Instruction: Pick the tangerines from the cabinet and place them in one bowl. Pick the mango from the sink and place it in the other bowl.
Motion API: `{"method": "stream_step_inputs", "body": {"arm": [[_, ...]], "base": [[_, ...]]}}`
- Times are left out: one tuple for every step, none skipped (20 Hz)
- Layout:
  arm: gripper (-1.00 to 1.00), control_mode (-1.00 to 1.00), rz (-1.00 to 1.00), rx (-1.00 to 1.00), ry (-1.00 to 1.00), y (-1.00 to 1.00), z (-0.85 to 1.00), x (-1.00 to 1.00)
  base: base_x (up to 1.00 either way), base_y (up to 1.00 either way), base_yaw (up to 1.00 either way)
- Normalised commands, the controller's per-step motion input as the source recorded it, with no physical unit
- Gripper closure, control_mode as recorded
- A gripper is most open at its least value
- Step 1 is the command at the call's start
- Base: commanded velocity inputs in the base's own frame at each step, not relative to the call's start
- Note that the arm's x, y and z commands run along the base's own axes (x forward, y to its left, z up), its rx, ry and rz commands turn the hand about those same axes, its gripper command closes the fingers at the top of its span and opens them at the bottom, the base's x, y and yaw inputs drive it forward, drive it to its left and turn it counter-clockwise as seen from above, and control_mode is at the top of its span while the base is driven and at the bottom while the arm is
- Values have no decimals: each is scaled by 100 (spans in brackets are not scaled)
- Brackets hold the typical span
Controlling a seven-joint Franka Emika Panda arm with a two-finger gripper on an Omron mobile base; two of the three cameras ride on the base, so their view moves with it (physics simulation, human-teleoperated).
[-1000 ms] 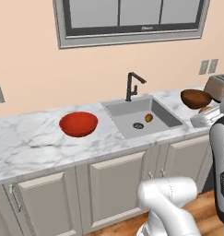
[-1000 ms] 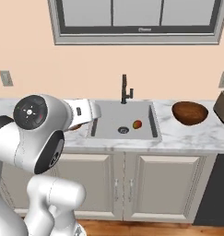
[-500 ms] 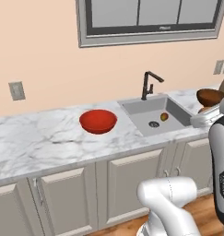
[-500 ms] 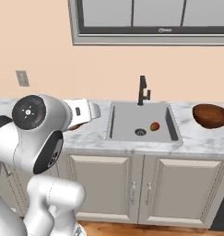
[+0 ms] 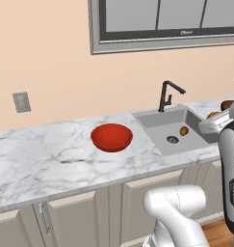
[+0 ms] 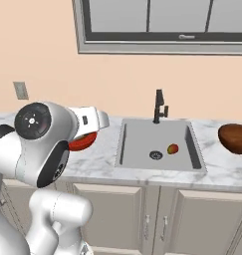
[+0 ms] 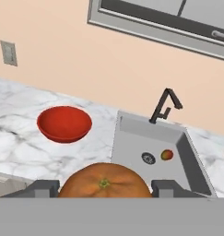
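My gripper (image 7: 104, 186) is shut on a tangerine (image 7: 104, 182), an orange ball that sits between the two fingers low in the hand view. Ahead and to the left, the red bowl (image 7: 64, 123) (image 5: 111, 137) stands on the marble counter, apart from the gripper; my arm partly covers the red bowl (image 6: 85, 141) in the right base view. The mango (image 7: 167, 155) (image 5: 184, 130) (image 6: 173, 148) lies in the sink (image 7: 145, 138) (image 5: 162, 125) (image 6: 142, 144) beside the drain. The dark brown bowl (image 6: 234, 138) (image 5: 227, 104) stands right of the sink. The cabinet is in view.
A black faucet (image 5: 166, 94) (image 6: 160, 105) (image 7: 165, 105) rises behind the sink. A window (image 5: 166, 24) hangs on the wall above. A wall outlet (image 5: 21, 102) is at the left. Marble counter (image 5: 46, 154) stretches left of the red bowl, with cabinet doors below.
The whole picture has shifted: the camera has moved left along the counter, so the bowl and sink sit further right in both base views. The grip on the tangerine is unchanged.
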Motion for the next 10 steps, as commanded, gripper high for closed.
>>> {"method": "stream_step_inputs", "body": {"arm": [[100,100,0,0,0,0,0,0],[100,100,0,0,0,0,0,0],[100,100,0,0,0,0,0,0],[100,100,0,0,0,0,0,0],[100,100,0,0,0,0,0,0],[100,100,0,0,0,0,0,0],[100,100,0,0,0,0,0,0],[100,100,0,0,0,0,0,0],[100,100,0,0,0,0,0,0],[100,100,0,0,0,0,0,0]], "base": [[30,26,13],[28,26,14],[26,25,14],[25,24,14],[24,23,14],[22,24,14],[23,23,13],[25,24,13],[26,23,13],[28,24,12]]}}
